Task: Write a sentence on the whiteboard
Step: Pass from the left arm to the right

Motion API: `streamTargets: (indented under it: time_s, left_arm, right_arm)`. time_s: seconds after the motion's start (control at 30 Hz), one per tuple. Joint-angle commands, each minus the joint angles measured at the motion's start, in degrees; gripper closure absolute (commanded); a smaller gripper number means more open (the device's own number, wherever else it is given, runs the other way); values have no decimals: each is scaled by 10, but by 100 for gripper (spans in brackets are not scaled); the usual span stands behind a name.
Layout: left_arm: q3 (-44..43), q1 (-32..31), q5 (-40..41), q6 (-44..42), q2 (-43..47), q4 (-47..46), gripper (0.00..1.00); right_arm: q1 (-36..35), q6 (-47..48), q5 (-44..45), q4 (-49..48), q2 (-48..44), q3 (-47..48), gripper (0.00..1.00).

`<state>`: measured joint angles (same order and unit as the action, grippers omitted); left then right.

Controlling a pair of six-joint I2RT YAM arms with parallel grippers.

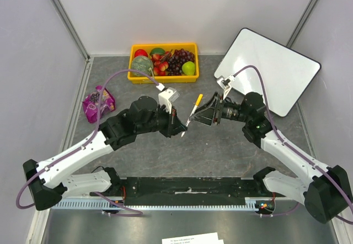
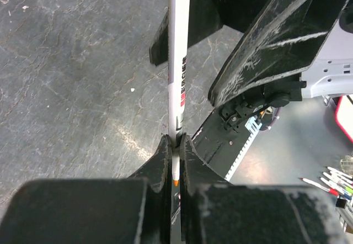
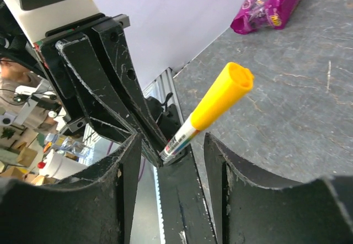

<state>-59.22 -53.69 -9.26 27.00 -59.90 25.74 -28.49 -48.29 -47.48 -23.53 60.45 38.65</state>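
The whiteboard (image 1: 268, 77) lies tilted at the back right, its white face blank; no orange sentence shows on it. My left gripper (image 1: 181, 127) is shut on an orange marker (image 1: 194, 109) above the mat in the middle. In the left wrist view the fingers (image 2: 160, 161) pinch the white barrel (image 2: 177, 67) close to its bare orange tip. My right gripper (image 1: 202, 115) is open, facing the left one. In the right wrist view its fingers (image 3: 129, 161) stand either side of the marker (image 3: 218, 100), below its yellow end, not touching it.
A yellow tray (image 1: 134, 79) of fruit stands at the back middle. A purple snack bag (image 1: 98, 103) lies at the left, also in the right wrist view (image 3: 270, 4). Grey walls with metal posts close in the sides. Both arms meet over the mat's middle.
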Motion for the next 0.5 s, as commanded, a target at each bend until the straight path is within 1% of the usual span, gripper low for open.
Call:
streamTargets:
  time_s: [0.0,0.23,0.37,0.47]
  left_arm:
    - [-33,3,-22,9,-6,-31,98]
    - [-38,3,-43,1,-9,-30,98]
    - [-36,3,-54,-3,-7,-24,98]
    - [-36,3,-64,-5,-4,-22,98]
  right_arm:
    - [-5,-18,-26,-52,5,-1,47]
    - [-6,-22,-45,-63,8,-10,55]
    - [-5,-29,-51,-71,12,-11,57]
    - [-5,-41,-55,-92,15,-15,60]
